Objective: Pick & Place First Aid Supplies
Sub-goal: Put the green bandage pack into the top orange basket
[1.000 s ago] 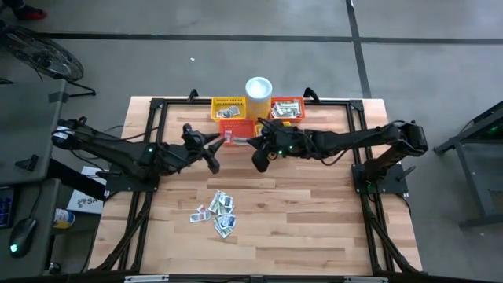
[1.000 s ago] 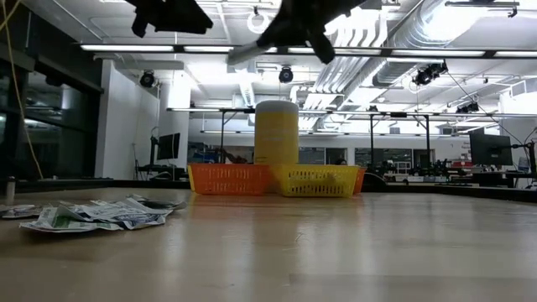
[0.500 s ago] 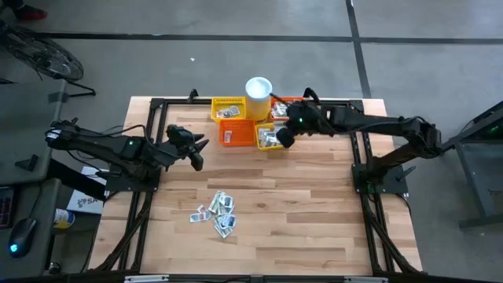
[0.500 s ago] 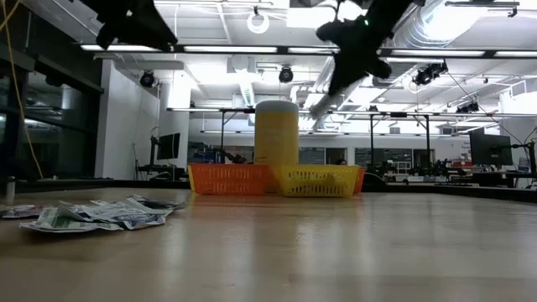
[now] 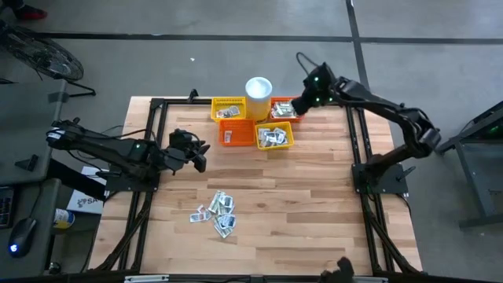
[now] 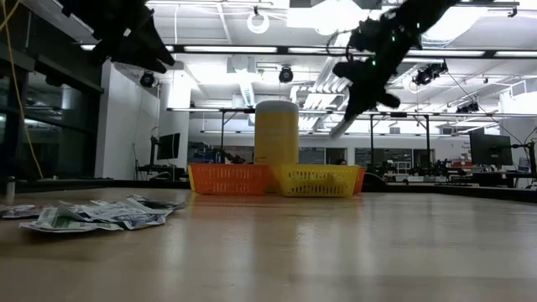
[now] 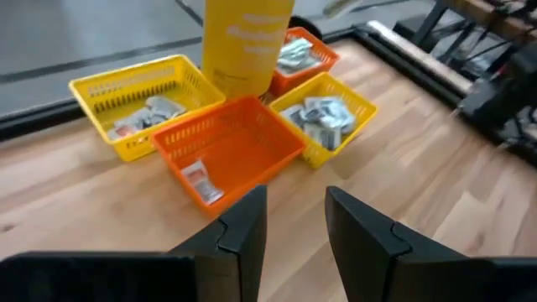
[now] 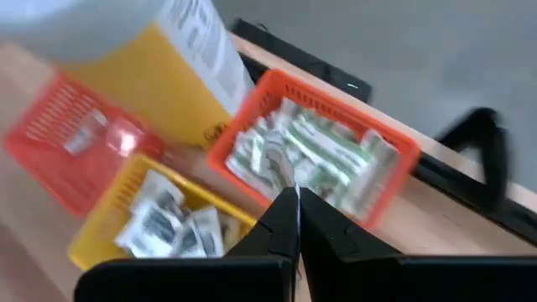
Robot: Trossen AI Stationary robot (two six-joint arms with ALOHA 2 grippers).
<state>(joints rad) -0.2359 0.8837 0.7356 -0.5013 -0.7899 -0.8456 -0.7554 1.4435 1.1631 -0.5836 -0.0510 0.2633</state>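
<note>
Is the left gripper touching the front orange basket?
Apart. The left wrist view shows the left gripper open, with bare table between it and the orange basket.

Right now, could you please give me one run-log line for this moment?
left claw: open, empty, facing baskets | right claw: shut over far orange basket | loose sachets: on table

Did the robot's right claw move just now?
Yes. The right gripper went from beside the red-orange front basket, mid-table, back toward the far edge; it's now over the red-orange rear basket, right of the white cup.
</note>
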